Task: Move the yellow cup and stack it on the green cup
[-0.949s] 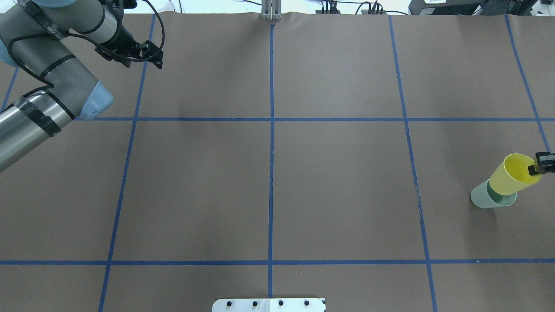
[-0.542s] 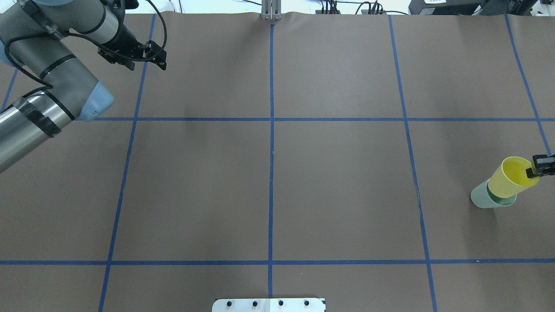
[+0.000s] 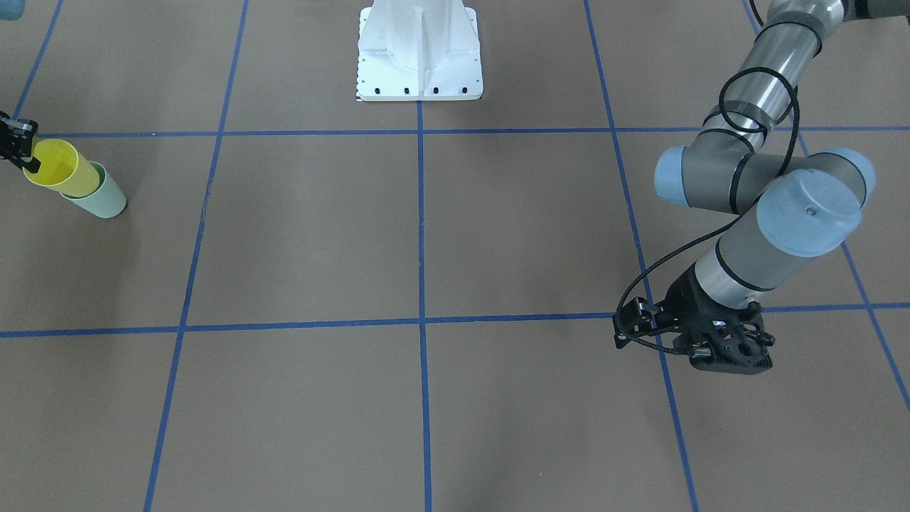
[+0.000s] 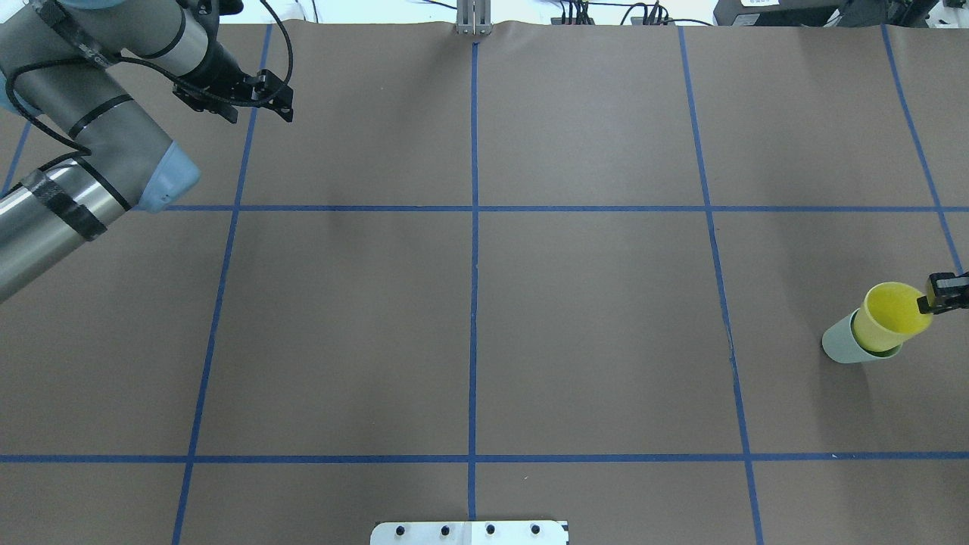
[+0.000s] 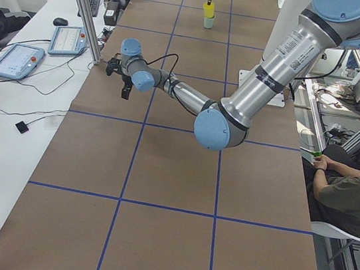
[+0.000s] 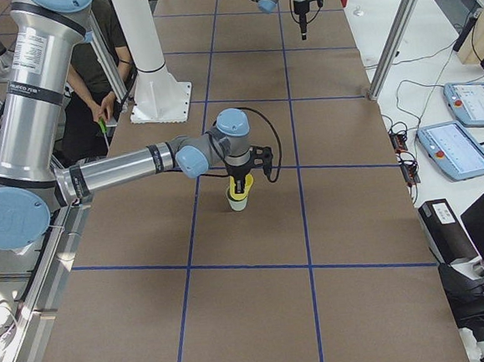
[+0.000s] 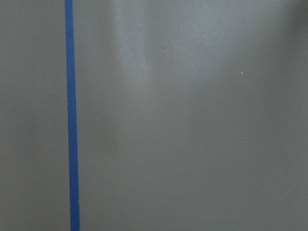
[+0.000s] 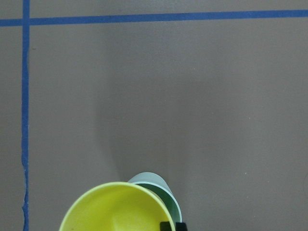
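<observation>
The yellow cup [image 4: 892, 314] sits partly inside the green cup [image 4: 839, 345] at the table's right edge, its upper part still sticking out. Both also show in the front view, yellow cup [image 3: 57, 167] in green cup [image 3: 108, 203]. My right gripper [image 4: 936, 300] is shut on the yellow cup's rim; one finger [image 8: 167, 225] shows inside the rim in the right wrist view, over the yellow cup [image 8: 110, 211] and green cup [image 8: 167, 191]. My left gripper [image 4: 256, 113] is open and empty, far off at the table's back left, also seen in the front view [image 3: 731, 355].
Blue tape lines [image 4: 474, 227] divide the brown table cover into squares. The white robot base plate [image 3: 419, 67] stands at the table's near edge. The left arm's elbow [image 4: 163, 178] hangs over the left side. An operator sits by the table [image 5: 345, 198].
The right gripper has lowered the yellow cup deeper into the green cup, and it stands more upright. The left gripper has drifted slightly right.
</observation>
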